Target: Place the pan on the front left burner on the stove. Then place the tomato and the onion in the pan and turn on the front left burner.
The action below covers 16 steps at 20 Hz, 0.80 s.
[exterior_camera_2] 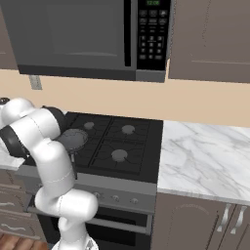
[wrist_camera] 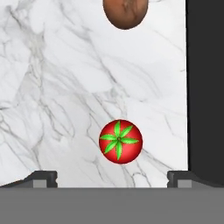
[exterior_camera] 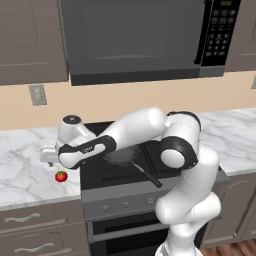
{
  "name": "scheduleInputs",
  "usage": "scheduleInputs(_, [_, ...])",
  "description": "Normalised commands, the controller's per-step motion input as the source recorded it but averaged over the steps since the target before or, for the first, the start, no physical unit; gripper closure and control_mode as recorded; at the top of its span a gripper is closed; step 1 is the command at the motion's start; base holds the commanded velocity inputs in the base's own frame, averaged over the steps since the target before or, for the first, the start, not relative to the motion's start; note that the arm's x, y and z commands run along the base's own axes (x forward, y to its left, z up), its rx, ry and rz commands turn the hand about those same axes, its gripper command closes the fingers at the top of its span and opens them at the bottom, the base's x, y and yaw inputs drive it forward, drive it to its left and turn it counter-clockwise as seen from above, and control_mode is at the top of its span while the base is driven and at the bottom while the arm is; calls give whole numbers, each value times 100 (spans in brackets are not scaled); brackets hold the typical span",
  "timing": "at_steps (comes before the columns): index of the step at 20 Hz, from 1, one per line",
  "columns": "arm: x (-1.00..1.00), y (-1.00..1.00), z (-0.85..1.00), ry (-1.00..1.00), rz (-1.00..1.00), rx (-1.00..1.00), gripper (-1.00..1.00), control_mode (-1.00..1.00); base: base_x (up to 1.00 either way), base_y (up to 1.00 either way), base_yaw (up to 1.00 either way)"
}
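The dark pan (exterior_camera: pixel 121 154) sits on the stove (exterior_camera: pixel 112 175) over the front left burner, hiding its cap, with its long handle pointing toward the front right. The right base view shows the pan (exterior_camera_2: pixel 73 139) just beside my arm. On the marble counter left of the stove lies the red tomato (exterior_camera: pixel 61 176), its green stem up. My gripper (exterior_camera: pixel 49 159) hangs above it, pointing down. In the hand view the gripper (wrist_camera: pixel 112 178) is open, the tomato (wrist_camera: pixel 120 141) lies centred between the fingertips and below them, and the brown onion (wrist_camera: pixel 125 13) rests further on, cut by the top edge.
A dark microwave (exterior_camera: pixel 135 37) hangs over the stove. The black stove edge (wrist_camera: pixel 205 87) runs close beside the tomato. A wall outlet (exterior_camera: pixel 37 94) sits above the left counter. Marble counter (exterior_camera_2: pixel 205 156) extends right of the stove. Knobs line the steel front panel (exterior_camera_2: pixel 117 197).
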Motion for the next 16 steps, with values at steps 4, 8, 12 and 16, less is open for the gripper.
scheduleInputs(4, [0, 0, -3, 1, 0, 0, -100, -100, 0, 0, 0])
scheduleInputs(8, [0, 0, -9, 1, 0, 0, -100, -100, 0, 0, 0])
scheduleInputs(12, [0, 0, -14, 0, 0, 0, -100, -100, 0, 0, 0])
scheduleInputs(16, [0, 0, -13, 0, 0, 0, -100, -100, 0, 0, 0])
